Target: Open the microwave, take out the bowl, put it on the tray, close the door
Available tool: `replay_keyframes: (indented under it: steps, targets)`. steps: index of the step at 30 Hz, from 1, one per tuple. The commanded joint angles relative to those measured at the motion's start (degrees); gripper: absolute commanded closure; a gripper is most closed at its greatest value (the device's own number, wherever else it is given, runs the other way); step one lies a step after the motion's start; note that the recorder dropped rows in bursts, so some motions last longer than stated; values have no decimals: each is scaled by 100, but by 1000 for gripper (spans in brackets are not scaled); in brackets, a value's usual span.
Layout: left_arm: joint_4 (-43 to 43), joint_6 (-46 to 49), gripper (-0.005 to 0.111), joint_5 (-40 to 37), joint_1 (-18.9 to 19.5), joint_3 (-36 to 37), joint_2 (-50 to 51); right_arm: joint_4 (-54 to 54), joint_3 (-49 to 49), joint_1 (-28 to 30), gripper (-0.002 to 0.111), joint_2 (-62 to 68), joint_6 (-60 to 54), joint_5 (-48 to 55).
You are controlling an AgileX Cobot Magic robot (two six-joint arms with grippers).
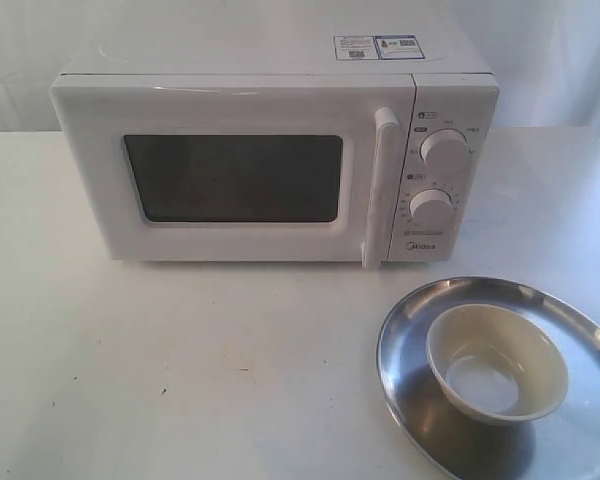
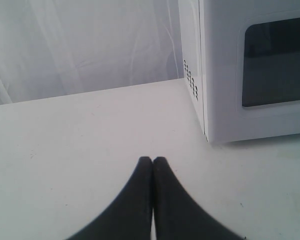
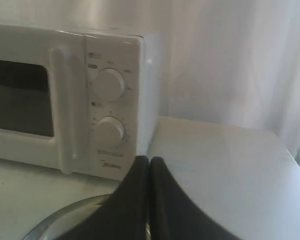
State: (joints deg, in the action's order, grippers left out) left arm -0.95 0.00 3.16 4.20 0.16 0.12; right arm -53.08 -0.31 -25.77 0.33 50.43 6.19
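Left wrist view: the left claw (image 2: pixel 152 161) is pinched shut and empty, off the microwave's (image 2: pixel 220 75) left corner. Its door (image 1: pixel 230 110) is closed, handle (image 1: pixel 380 185) upright. Rightward on the bench (image 1: pixel 180 370), the bowl (image 1: pixel 497 362) rests inside the tray (image 1: pixel 450 287), nearer the right claw (image 3: pixel 149 160), likewise shut and empty.

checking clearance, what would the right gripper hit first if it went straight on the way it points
Probably the microwave, at the corner by its lower knob. The shut right gripper aims about there, though depth is unclear.
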Motion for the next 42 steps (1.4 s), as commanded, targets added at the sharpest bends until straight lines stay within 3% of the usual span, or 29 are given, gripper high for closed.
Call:
replay_keyframes:
  steps: [1,6,17,42]
  targets:
    - [45,0,107,21,-23,-16,-12,2192,31,21,108,-33,-2513,-410]
    - [45,0,107,21,-23,-16,-12,2530,31,159,108,-33,-3029,-330]
    - [45,0,107,21,-23,-16,-12,4219,31,1468,108,-33,-4142,-537]
    - [45,0,107,21,-23,-16,-12,5031,31,1512,108,-33,-4937,-390]
